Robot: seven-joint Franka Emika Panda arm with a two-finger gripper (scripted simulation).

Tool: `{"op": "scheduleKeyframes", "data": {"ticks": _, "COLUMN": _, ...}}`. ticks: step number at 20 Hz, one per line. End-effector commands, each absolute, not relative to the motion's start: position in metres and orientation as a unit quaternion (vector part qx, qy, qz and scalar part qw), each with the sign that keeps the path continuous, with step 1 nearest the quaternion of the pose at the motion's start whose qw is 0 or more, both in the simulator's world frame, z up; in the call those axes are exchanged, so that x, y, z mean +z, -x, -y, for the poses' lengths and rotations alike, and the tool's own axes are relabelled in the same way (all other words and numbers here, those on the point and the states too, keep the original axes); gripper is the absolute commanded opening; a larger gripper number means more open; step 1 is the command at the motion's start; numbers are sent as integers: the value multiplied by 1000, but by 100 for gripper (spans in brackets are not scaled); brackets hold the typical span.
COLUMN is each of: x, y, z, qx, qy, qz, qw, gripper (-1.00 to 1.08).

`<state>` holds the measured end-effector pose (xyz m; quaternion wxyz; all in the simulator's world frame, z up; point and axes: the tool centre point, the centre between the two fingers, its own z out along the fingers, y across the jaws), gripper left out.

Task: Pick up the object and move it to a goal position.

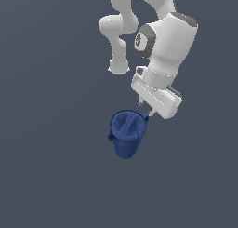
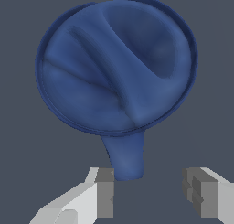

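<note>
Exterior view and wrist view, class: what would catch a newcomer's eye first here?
First, the dark blue cup at the middle of the exterior view, on a plain grey floor. Next, the white arm slanting down from the top, its gripper just beside the cup's rim. In the wrist view its jaws stand apart, near the cup's side tab.

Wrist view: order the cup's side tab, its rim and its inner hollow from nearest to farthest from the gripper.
1. Side tab: reaches into the gap of the open gripper, beside one finger.
2. Rim: where the tab joins the dark blue cup.
3. Inner hollow: on the cup's far side.
</note>
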<state>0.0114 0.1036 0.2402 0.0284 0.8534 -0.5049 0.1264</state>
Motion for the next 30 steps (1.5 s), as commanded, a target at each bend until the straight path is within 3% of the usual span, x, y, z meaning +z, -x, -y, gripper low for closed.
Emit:
{"op": "scheduleKeyframes", "data": {"ticks": 1, "x": 238, "y": -14, "z": -108, "qx": 131, "qy": -844, "qz": 520, "qw": 25, "gripper": 28}}
{"op": "scheduleKeyframes", "data": {"ticks": 30, "x": 216, "y": -16, "z": -118, "qx": 142, "qy": -818, "qz": 557, "qw": 25, "gripper": 28}}
